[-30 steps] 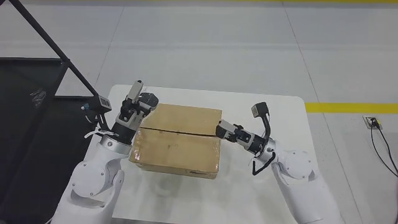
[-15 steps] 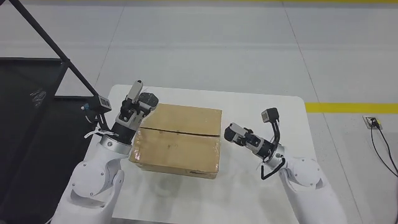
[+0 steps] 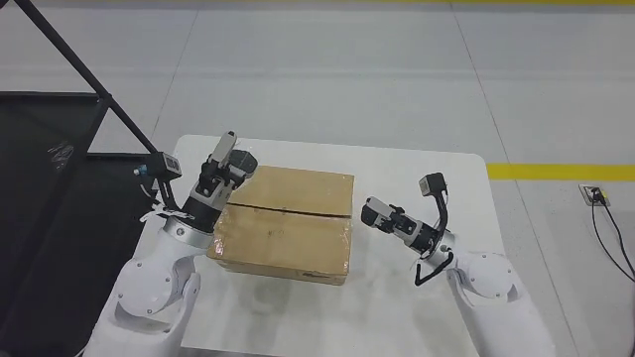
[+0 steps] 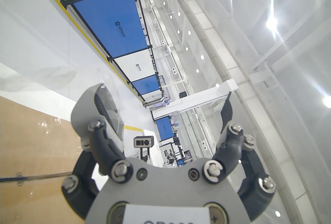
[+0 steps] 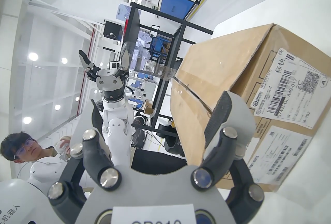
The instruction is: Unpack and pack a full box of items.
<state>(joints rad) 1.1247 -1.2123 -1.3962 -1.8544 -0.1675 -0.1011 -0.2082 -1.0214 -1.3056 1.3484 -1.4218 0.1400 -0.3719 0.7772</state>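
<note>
White table (image 3: 437, 174), black frame (image 3: 40, 159) beside; cardboard box (image 3: 288, 223) between arms, both jaws spread

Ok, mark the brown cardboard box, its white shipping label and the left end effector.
Brown cardboard box (image 3: 283, 243): top view, on the top flap nearer the robot.
White shipping label (image 5: 289, 87): right wrist view, on the label's middle.
Left end effector (image 4: 164, 95): left wrist view, midway between its open fingertips.

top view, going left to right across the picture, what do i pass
black rack → left tool, open → cardboard box → right tool, open → floor socket
</note>
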